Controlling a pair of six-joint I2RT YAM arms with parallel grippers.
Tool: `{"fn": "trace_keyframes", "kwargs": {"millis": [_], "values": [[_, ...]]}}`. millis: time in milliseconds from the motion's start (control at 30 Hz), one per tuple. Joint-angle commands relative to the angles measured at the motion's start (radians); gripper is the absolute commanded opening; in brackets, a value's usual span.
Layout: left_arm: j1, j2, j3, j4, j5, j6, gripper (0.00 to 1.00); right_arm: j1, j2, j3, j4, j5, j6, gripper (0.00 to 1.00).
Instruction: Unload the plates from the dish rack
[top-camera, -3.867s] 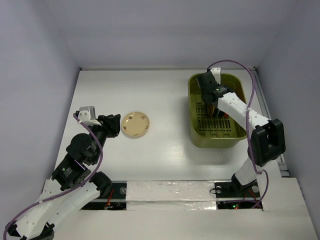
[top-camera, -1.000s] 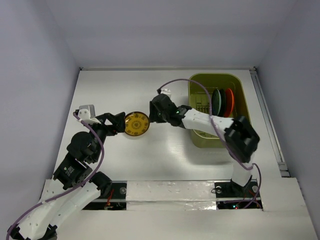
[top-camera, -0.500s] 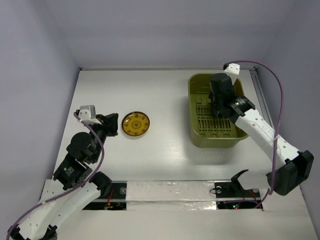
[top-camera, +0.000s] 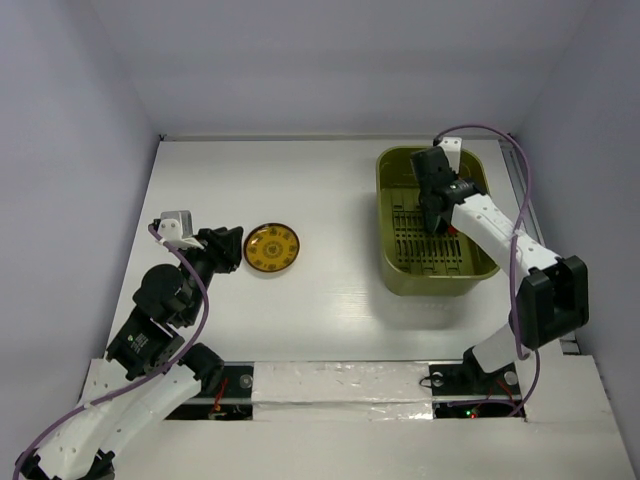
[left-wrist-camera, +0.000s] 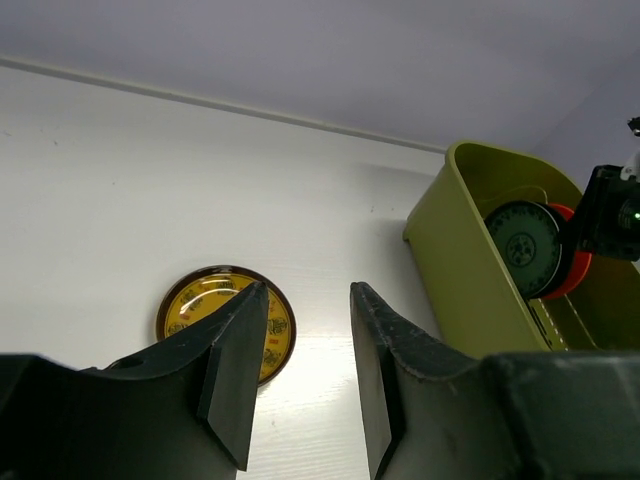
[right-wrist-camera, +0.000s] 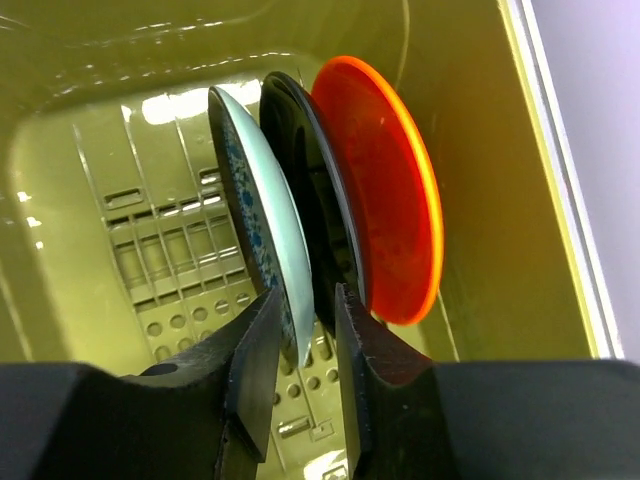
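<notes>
My left gripper (left-wrist-camera: 308, 290) is hovering part-open, empty, by one yellow patterned plate (left-wrist-camera: 205, 300); my right gripper (right-wrist-camera: 306, 295) is straddling a blue-green plate (right-wrist-camera: 255, 190) among three in the olive-green plastic rack (right-wrist-camera: 60, 150), grip unclear.

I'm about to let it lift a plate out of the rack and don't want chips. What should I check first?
1. Right tool straddles the rim of the pale blue-green plate: ok.
2. Grip firmly closed on that plate: cannot tell.
3. Dark plate next to it free of the tool's fingers: cannot tell; one finger sits in the narrow gap beside it.
4. Orange-red plate standing on edge in the dish rack: ok.
5. Left tool open and empty: ok.
6. Yellow plate lying flat on the table, apart from the left tool: ok.
</notes>
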Motion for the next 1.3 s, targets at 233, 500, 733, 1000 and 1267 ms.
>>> {"fn": "trace_keyframes", "kwargs": {"millis": [233, 500, 733, 1000, 1267], "values": [[0.003, -0.005, -0.003, 0.052, 0.006, 0.009, 0.36, -0.016, 0.105, 0.113, -0.014, 0.028, -0.078, 0.16], [0.003, -0.011, -0.004, 0.054, 0.009, 0.009, 0.36, -0.016, 0.059, 0.208, -0.086, 0.072, -0.128, 0.03], [0.012, -0.005, -0.004, 0.054, 0.006, 0.009, 0.36, 0.015, -0.095, 0.3, -0.126, 0.002, -0.139, 0.0], [0.012, -0.008, -0.004, 0.056, 0.004, 0.006, 0.46, 0.2, -0.251, 0.187, 0.125, -0.326, 0.005, 0.0], [0.012, -0.013, -0.011, 0.059, -0.014, 0.006, 0.74, 0.371, 0.041, 0.119, 0.447, -0.59, 0.212, 0.0]]}}
